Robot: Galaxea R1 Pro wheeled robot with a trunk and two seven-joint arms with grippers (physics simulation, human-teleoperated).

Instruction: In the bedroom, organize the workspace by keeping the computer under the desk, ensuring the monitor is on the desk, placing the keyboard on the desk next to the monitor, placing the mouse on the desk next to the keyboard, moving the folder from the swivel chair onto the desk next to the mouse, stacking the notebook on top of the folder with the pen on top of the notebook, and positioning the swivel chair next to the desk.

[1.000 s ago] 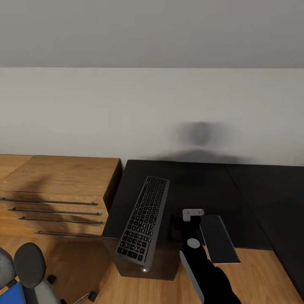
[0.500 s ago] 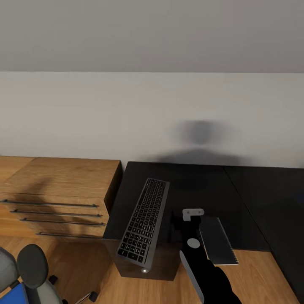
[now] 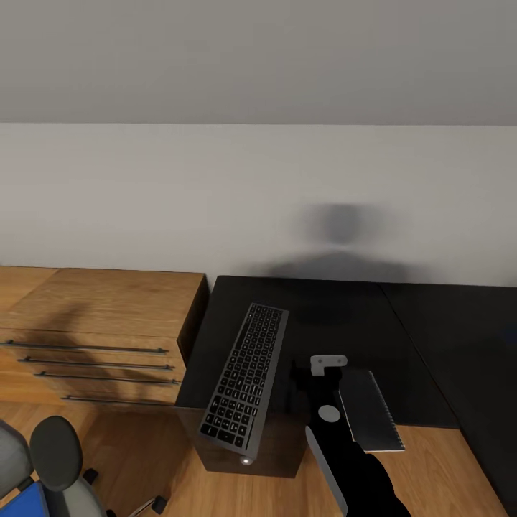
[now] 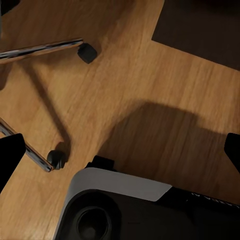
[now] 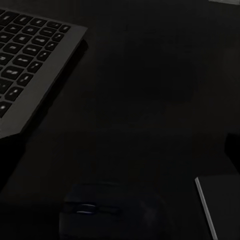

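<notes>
the tabletop [image 3: 337, 316] is smooth matt black, the keyboard [image 3: 245, 375] dark plastic. lower left, the dresser [image 3: 100, 316] and floor [image 3: 136, 459] are light grained wood, and the swivel chair [image 3: 50, 459] shows grey padding.

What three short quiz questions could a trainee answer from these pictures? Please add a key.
1. True or false: the keyboard lies on the light-wood dresser.
2. What lies on the seat of the swivel chair? A) the blue folder B) the mouse C) the pen
3. In the head view, which flat grey thing lies just right of the right arm?

Key
1. False: it lies on the desk.
2. A
3. The notebook.
</notes>
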